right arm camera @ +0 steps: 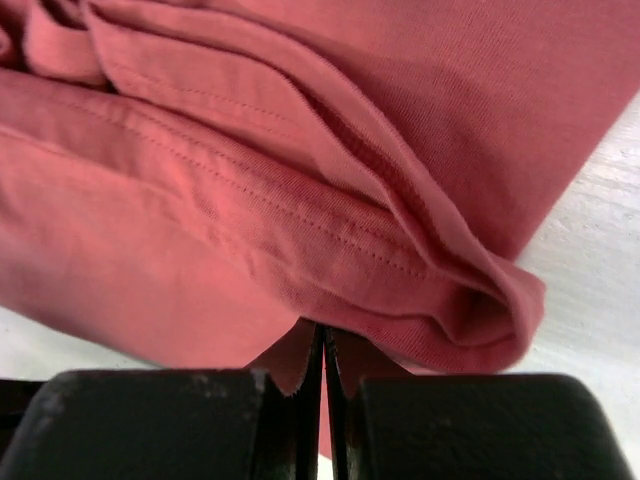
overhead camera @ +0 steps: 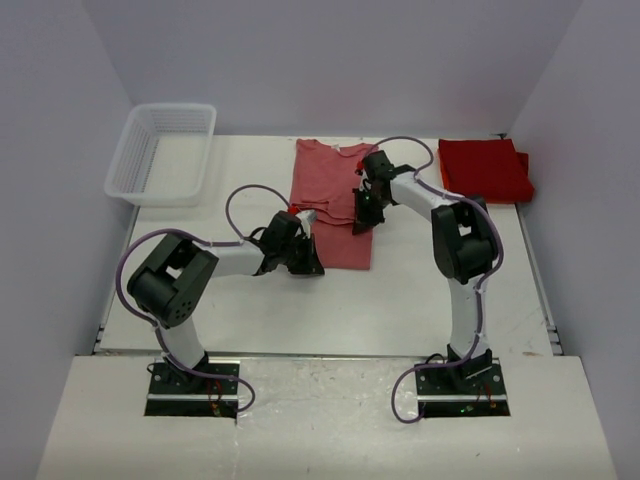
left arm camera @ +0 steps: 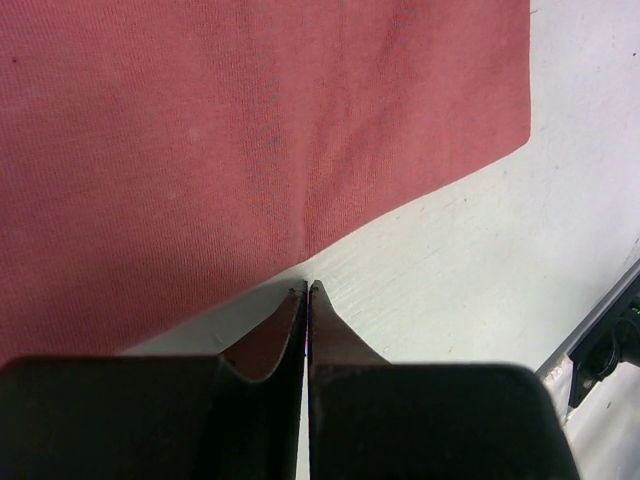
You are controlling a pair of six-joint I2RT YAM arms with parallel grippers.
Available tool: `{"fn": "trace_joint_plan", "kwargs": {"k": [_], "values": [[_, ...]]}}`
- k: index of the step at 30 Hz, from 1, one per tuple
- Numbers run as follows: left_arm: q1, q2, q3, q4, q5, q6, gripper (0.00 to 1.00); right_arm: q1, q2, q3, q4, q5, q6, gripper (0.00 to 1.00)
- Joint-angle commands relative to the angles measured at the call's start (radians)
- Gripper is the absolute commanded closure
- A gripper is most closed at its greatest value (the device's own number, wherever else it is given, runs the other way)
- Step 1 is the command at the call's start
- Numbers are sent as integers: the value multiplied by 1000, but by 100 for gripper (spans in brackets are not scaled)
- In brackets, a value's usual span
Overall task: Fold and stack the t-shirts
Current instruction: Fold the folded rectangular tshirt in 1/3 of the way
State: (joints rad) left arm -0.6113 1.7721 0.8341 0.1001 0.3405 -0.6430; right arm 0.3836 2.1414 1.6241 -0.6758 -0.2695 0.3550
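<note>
Right claw [right arm camera: 322, 338]: jaws together, clamped on a doubled edge of the salmon t-shirt [right arm camera: 200, 240]. Stitched hems bunch in layers just above the tips.
Left claw [left arm camera: 306, 290]: jaws together, with the tips touching the shirt's near edge. I cannot tell whether any cloth is caught between them.
Cloth at the claws: flat and smooth by the left claw, rumpled and several layers thick by the right one.
Shirt's place: lengthwise in the middle of the worktop [left arm camera: 450, 270], between the two arms. The right claw is at its right edge and the left claw at its near left edge.
Step in hand: probably spreading the shirt flat, the right claw drawing the rumpled layer toward the back while the left claw stays still at the near edge.
Doing it well: make sure the left claw truly has cloth before any pull. Then keep the left claw still while the right claw moves the rumpled layer back, low over the worktop, until it lies smooth. Let go only once the cloth lies flat.
Risk: if only one claw holds, the shirt will likely go skew.
Further out: the folded red t-shirts [overhead camera: 485, 168] wait at the far right, well apart. The basket [overhead camera: 208, 150] stands at the far left.
</note>
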Motion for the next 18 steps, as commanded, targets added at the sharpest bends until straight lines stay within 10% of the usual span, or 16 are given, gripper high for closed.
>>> {"fn": "trace_joint_plan", "kwargs": {"k": [1, 12, 18], "values": [[-5, -37, 14, -13, 0, 22, 100, 8, 26, 66, -25, 15, 21, 100], [-22, -36, 4, -14, 2, 22, 100, -21, 403, 806, -261, 59, -30, 100], [-30, -56, -16, -14, -8, 22, 100, -22, 208, 563, -93, 46, -44, 100]]}}
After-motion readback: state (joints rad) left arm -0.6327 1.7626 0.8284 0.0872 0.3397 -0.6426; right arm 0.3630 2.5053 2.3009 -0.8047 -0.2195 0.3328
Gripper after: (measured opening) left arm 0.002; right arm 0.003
